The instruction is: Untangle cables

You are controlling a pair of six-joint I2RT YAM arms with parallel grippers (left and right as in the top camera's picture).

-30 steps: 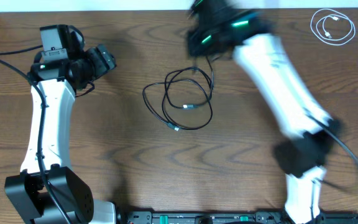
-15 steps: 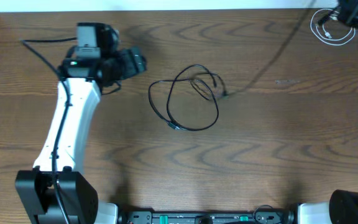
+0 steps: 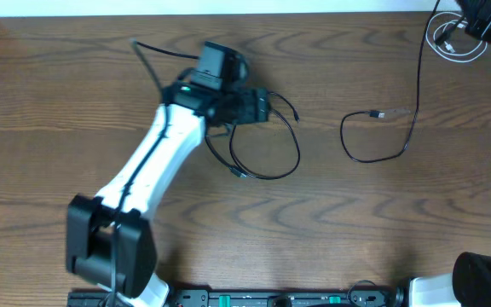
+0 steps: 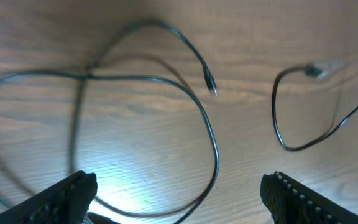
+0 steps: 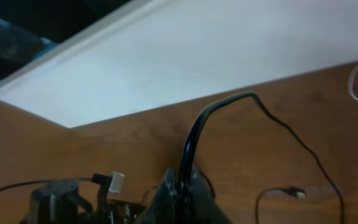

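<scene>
Right wrist: jaws seemingly pinch a black cable [image 5: 189, 144].

I am finding no lettering, number, brand or sign that I can read: nothing legible is showing on the thin black cables [image 3: 299, 152], on my white-and-black left arm [image 3: 156, 158], or on the brown wood-grain table [image 3: 58, 102].
</scene>
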